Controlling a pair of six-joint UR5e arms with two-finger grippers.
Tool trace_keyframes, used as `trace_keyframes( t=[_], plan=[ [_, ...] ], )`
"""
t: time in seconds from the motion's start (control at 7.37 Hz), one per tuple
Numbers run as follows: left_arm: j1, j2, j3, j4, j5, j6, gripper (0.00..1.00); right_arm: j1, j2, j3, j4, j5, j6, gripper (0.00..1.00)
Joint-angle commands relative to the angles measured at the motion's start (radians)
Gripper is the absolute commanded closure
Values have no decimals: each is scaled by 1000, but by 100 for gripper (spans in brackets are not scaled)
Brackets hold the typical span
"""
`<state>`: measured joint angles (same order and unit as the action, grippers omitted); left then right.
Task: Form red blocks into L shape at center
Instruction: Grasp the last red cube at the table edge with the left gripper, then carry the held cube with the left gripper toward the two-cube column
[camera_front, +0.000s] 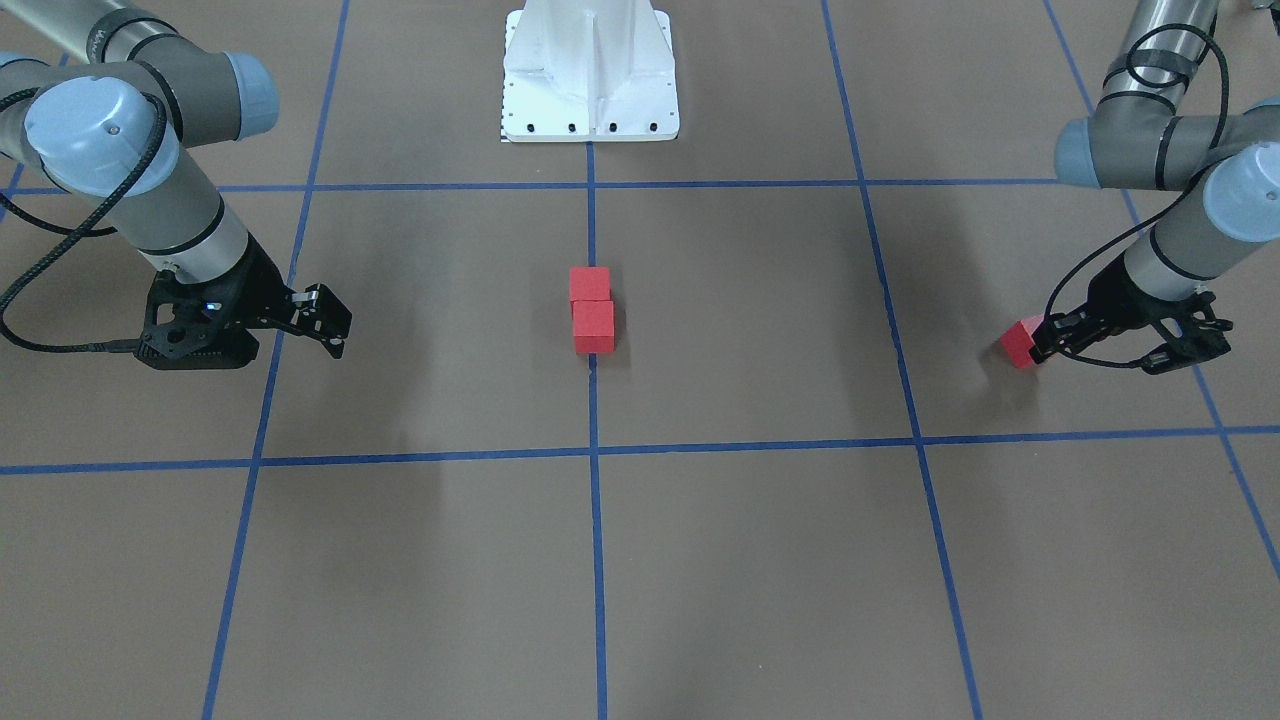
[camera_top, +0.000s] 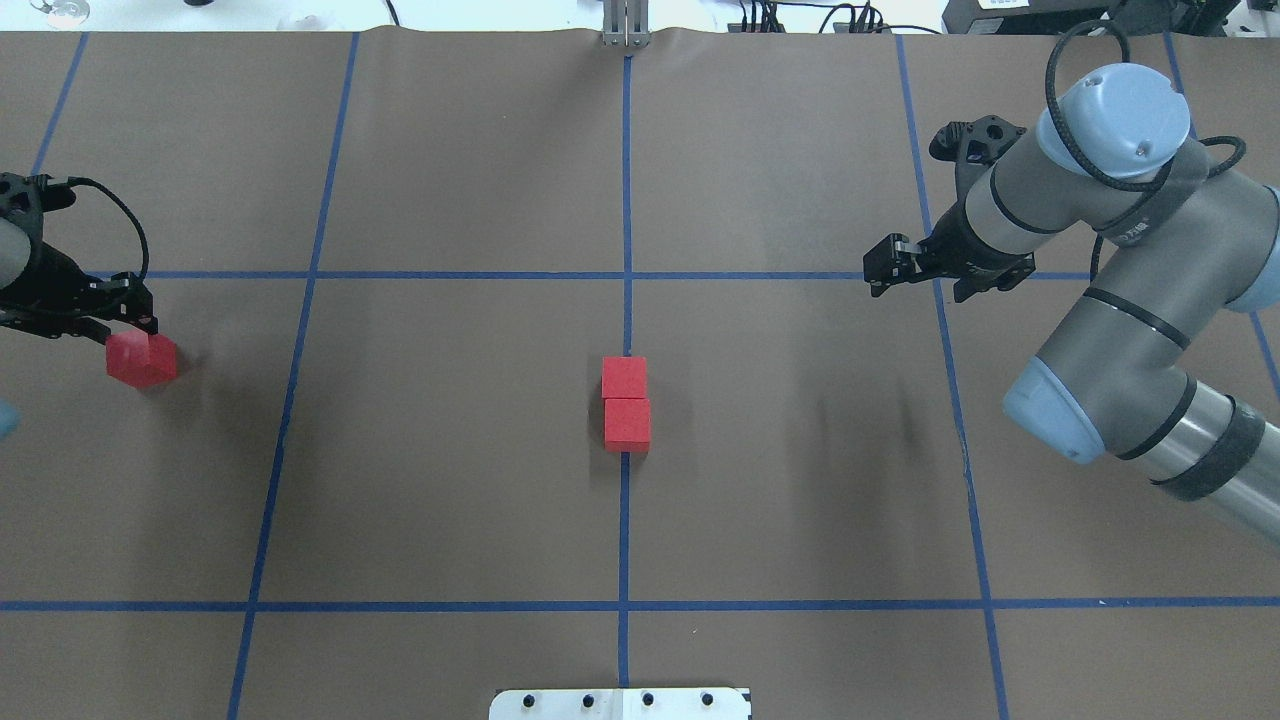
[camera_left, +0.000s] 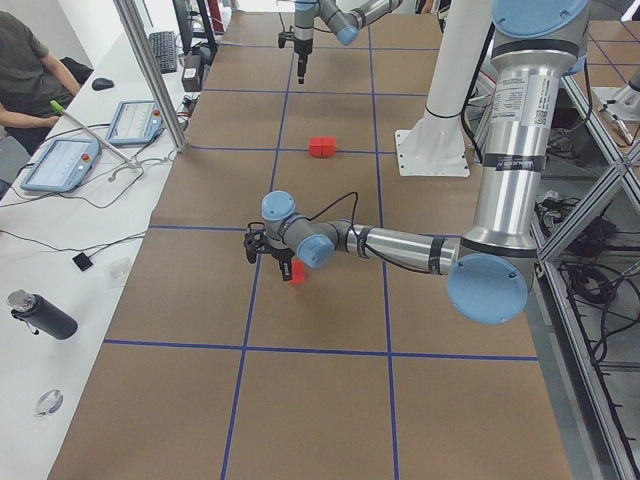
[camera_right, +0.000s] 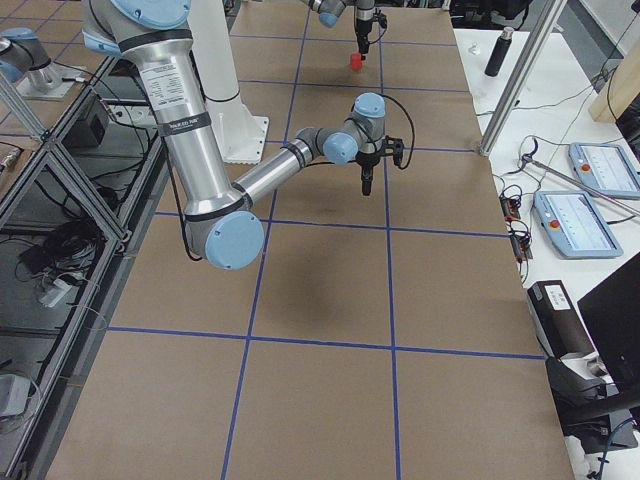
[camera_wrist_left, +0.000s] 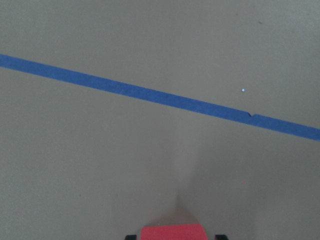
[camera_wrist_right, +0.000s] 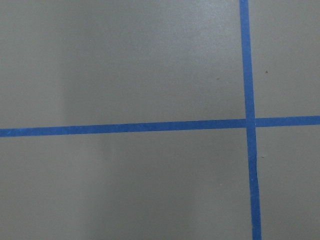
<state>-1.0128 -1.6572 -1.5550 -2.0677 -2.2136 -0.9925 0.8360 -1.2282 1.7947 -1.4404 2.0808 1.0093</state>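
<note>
Two red blocks (camera_top: 625, 378) (camera_top: 627, 424) lie touching in a short line on the central blue tape line at the center; in the front view they are the far one (camera_front: 589, 283) and the near one (camera_front: 593, 326). My left gripper (camera_top: 138, 340) is closing on the third red block (camera_top: 142, 360) at the table's left side, just above the surface. That block also shows in the front view (camera_front: 1020, 342) and at the bottom of the left wrist view (camera_wrist_left: 172, 233). My right gripper (camera_top: 884, 270) is open and empty, off to the right of the pair.
The white robot base (camera_front: 590, 75) stands at the table's robot side on the central line. In the exterior left view a side bench holds tablets (camera_left: 60, 163) and a bottle (camera_left: 40, 314), with a seated operator (camera_left: 25, 70) behind it.
</note>
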Motion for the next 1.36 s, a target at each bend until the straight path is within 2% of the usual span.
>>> trace_keyframes(
  t=[0.0, 0.27, 0.54, 0.81, 1.09, 1.22],
  plan=[
    [-1, -7, -19, 1, -3, -2, 100, 0, -1, 11, 0, 1, 2, 0],
    [-3, -35, -30, 11, -98, -3, 100, 0, -2, 22, -2, 1, 2, 0],
    [-1, -62, -30, 17, -100, -58, 100, 0, -4, 17, -2, -1, 2, 0],
    [11, -171, -31, 20, -98, -403, 100, 0, -7, 15, -2, -1, 2, 0],
    [75, -234, -34, 20, -89, -660, 100, -1, -7, 11, -2, -2, 2, 0],
    [130, -268, -34, 23, -72, -884, 100, -2, -7, 11, -2, -2, 2, 0]
  ],
)
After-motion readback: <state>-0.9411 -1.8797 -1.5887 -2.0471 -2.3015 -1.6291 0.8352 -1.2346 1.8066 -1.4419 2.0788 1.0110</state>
